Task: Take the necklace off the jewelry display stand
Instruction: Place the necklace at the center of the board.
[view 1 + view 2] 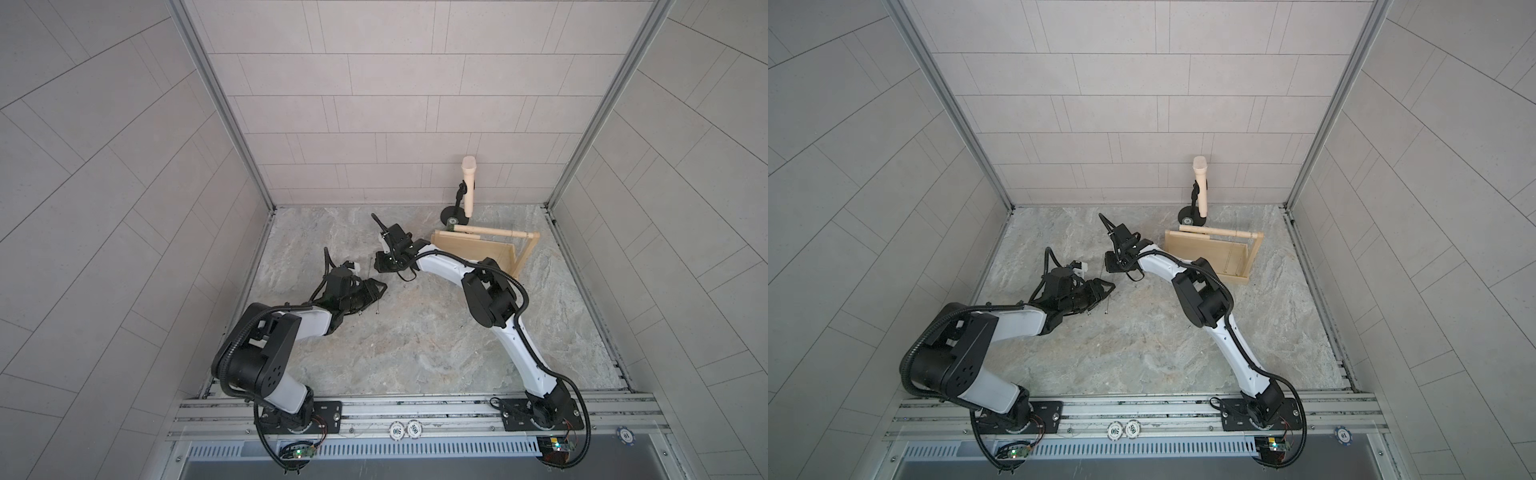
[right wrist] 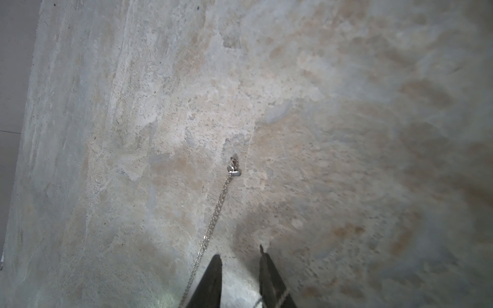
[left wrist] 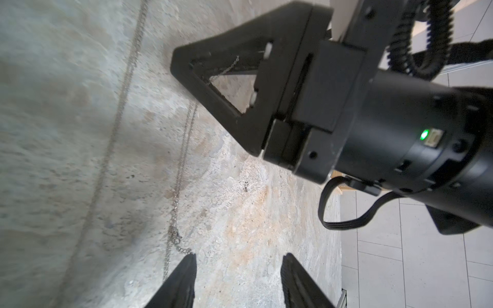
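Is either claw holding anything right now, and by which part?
Nothing is gripped. The left tool and right tool both stand open; the necklace lies on the table, one strand apparently just draped over the right tool's finger.

A cream microphone [image 1: 468, 187] stands upright in a black round-based stand [image 1: 452, 215] at the back of the stone-patterned desk [image 1: 415, 340] — near the pale tiled wall [image 1: 374, 104]. On the front metal rail [image 1: 436, 409] two white poker chips [image 1: 398, 430] lie touching — a blue chip [image 1: 626, 435] well apart.
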{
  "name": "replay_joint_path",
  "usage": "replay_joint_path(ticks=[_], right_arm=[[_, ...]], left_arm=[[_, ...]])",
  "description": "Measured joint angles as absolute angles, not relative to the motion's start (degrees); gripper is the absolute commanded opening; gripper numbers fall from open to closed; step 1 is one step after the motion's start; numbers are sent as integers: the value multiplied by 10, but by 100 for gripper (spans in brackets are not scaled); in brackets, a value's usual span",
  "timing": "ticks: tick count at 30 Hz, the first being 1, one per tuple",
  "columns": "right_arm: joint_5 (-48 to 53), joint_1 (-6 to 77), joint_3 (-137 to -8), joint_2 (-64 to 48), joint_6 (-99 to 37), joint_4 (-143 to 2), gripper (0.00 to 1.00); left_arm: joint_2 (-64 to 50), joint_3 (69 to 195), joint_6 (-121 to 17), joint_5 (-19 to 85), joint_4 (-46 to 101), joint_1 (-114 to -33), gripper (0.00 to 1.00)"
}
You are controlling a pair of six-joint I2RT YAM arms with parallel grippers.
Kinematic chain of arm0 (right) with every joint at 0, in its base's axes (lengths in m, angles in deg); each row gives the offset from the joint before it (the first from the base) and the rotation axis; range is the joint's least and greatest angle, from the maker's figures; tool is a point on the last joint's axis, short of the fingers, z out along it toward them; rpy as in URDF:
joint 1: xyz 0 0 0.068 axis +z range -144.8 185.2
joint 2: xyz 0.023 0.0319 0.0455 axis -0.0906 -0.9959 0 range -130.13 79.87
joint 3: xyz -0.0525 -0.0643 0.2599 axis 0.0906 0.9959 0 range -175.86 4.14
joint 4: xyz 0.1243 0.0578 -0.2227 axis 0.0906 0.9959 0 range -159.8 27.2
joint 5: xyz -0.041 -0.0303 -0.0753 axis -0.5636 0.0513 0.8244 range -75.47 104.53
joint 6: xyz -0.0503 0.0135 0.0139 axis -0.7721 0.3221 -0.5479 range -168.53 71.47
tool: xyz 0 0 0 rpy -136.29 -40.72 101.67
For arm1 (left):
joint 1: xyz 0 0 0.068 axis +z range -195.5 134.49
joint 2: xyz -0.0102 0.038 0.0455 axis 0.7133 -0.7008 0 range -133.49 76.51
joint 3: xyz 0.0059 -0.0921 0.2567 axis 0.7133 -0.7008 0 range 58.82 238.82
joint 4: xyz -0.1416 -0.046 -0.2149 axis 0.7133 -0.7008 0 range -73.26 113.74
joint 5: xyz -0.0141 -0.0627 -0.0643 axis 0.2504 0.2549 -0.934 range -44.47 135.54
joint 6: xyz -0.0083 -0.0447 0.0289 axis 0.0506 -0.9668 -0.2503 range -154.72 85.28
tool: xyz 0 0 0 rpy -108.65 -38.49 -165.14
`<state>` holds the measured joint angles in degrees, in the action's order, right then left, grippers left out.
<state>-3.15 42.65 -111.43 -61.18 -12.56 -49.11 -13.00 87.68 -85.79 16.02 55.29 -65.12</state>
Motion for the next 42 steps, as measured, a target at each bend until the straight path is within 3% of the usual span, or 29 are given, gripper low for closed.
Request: replay_joint_path(ticks=[21,42], right_arm=[[-33,426,-1152,-624,-118,-446,35],[-44,424,-1229,-638,-114,-353,51]], left_arm=[[-156,849,-853,166,573,-661,64],[-137,839,-838,171,553,-660,64]])
